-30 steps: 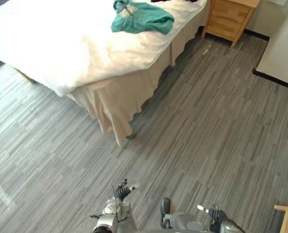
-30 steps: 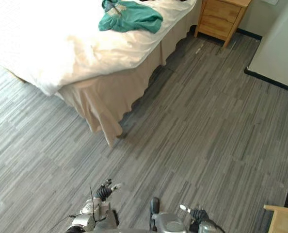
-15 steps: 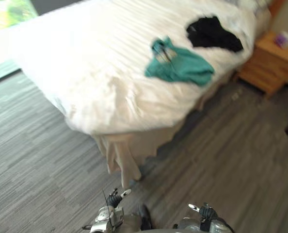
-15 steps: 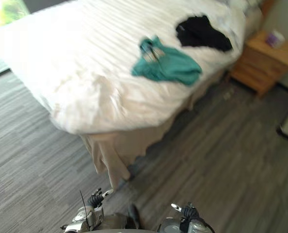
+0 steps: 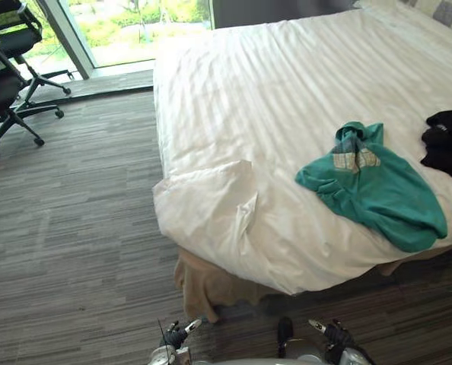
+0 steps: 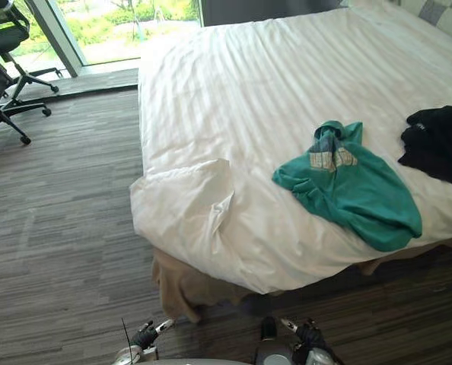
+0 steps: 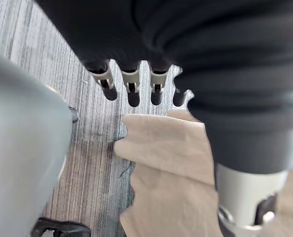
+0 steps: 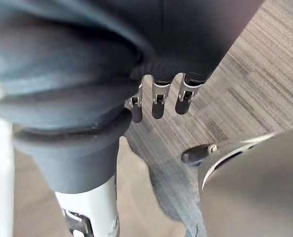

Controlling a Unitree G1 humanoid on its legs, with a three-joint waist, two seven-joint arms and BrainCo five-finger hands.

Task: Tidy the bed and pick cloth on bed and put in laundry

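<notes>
A teal cloth lies crumpled on the white duvet near the bed's close right edge. A black cloth lies further right on the bed. The duvet's near corner is creased and folded over. My left hand and right hand hang low in front of the bed, well short of both cloths. In the wrist views the left hand's fingers and the right hand's fingers are straight and hold nothing.
A beige bed skirt hangs below the duvet corner, just ahead of my hands. A black office chair stands at the far left by a window. Grey striped carpet runs along the bed's left side.
The camera has swung round, so the bed now fills the right and the teal cloth sits closer. Chair and window have come into view. Both hands stay low and empty.
</notes>
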